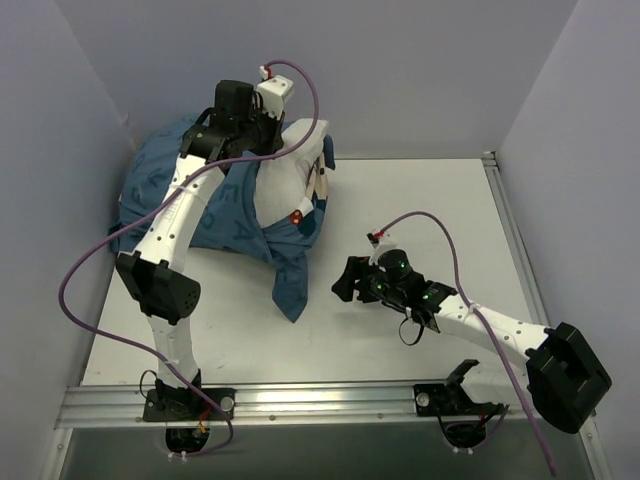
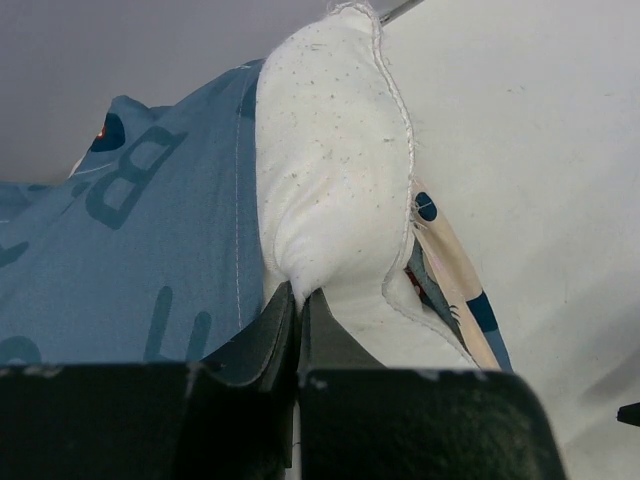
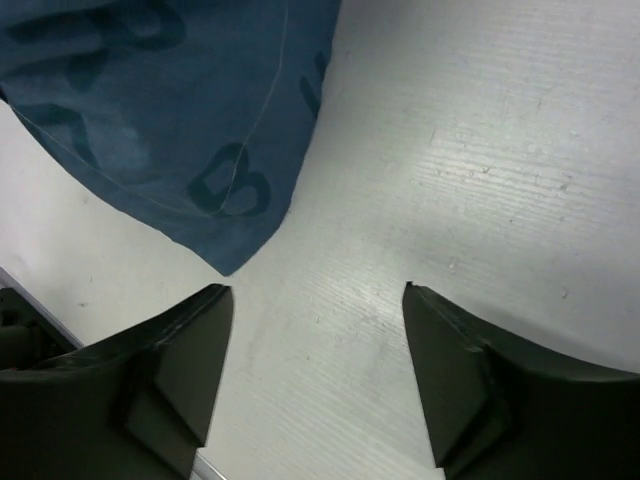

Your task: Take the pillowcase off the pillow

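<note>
The dark blue printed pillowcase (image 1: 225,215) lies bunched at the back left of the table, with a loose pointed flap (image 1: 290,280) trailing toward the front. The white pillow (image 1: 290,165) sticks out of its right end. My left gripper (image 1: 266,132) reaches over the pile and is shut on a fold of the pillow (image 2: 330,150); the jaws (image 2: 298,294) pinch white fabric, with the pillowcase (image 2: 140,250) just left of them. My right gripper (image 1: 346,283) hovers low and open over bare table beside the flap. In the right wrist view the gripper (image 3: 318,292) holds nothing and the pillowcase corner (image 3: 170,110) lies ahead of its left finger.
Grey walls close in the table at the left, back and right. A metal rail (image 1: 320,400) carrying both arm bases runs along the front edge. Purple cables (image 1: 80,290) loop off each arm. A table edge strip (image 1: 515,230) runs along the right side.
</note>
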You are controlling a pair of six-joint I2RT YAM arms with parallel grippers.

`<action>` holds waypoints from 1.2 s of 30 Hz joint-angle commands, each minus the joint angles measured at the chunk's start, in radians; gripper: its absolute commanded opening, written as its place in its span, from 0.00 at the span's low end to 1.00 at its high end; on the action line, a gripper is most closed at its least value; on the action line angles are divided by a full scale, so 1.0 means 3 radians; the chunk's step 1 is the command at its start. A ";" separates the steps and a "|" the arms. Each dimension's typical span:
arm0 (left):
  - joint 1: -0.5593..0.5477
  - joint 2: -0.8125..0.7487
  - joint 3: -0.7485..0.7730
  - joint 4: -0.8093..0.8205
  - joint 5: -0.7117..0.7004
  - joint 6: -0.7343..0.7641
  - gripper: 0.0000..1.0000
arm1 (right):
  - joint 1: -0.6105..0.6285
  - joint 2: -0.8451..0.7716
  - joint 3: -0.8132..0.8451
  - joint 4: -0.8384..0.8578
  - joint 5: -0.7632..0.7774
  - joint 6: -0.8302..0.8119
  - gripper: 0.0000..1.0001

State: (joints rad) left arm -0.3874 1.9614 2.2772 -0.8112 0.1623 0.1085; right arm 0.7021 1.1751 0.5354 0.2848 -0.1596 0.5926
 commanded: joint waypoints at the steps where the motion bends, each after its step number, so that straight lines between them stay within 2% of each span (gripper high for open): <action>1: -0.0018 -0.0233 0.0304 0.0372 -0.0040 -0.0091 0.02 | 0.0052 -0.0026 0.0219 0.0268 0.0092 -0.0073 0.72; 7: -0.0028 -0.0070 0.0749 0.0372 -0.0096 -0.0086 0.02 | 0.0404 0.0428 0.0690 0.0477 0.0317 -0.0354 0.84; 15: -0.0048 -0.0100 0.0810 0.0347 -0.0101 -0.0157 0.02 | 0.0533 0.1303 0.1369 0.0620 0.0578 -0.0227 0.83; 16: -0.0048 -0.0105 0.0815 0.0342 -0.0101 -0.0162 0.02 | 0.0513 0.1359 0.1421 0.0636 0.0619 -0.0201 0.79; 19: -0.0023 -0.0146 0.0826 0.0337 -0.0111 -0.0152 0.02 | 0.0436 0.1437 0.1503 0.0641 0.0711 -0.0008 0.16; 20: 0.0002 -0.0156 0.0826 0.0337 -0.0122 -0.0157 0.02 | 0.0380 0.1371 0.1463 0.0626 0.0741 0.0049 0.00; 24: 0.0252 -0.0157 0.0831 0.0362 -0.0163 -0.0193 0.02 | 0.0115 0.0987 0.0947 0.0702 0.0645 0.0315 0.00; 25: 0.0304 -0.0151 0.0831 0.0367 -0.0153 -0.0213 0.02 | 0.0048 0.0890 0.0647 0.0733 0.0599 0.0422 0.00; 29: 0.0519 -0.0151 0.0872 0.0378 -0.0203 -0.0198 0.02 | -0.0228 0.0308 -0.0023 0.0713 0.0379 0.0428 0.00; 34: 0.0708 -0.0243 0.0877 0.0362 -0.0204 -0.0178 0.02 | -0.0468 -0.0163 -0.0439 0.0447 0.0379 0.0417 0.00; 36: 0.0729 -0.0264 0.0872 0.0367 -0.0214 -0.0132 0.02 | -0.0520 -0.0195 -0.0562 0.0442 0.0282 0.0509 0.00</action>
State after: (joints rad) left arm -0.2600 1.9759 2.4603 -0.8501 0.2295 0.0257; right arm 0.5934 1.1324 0.4492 0.5907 -0.0856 0.7227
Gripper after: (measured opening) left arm 0.055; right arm 0.040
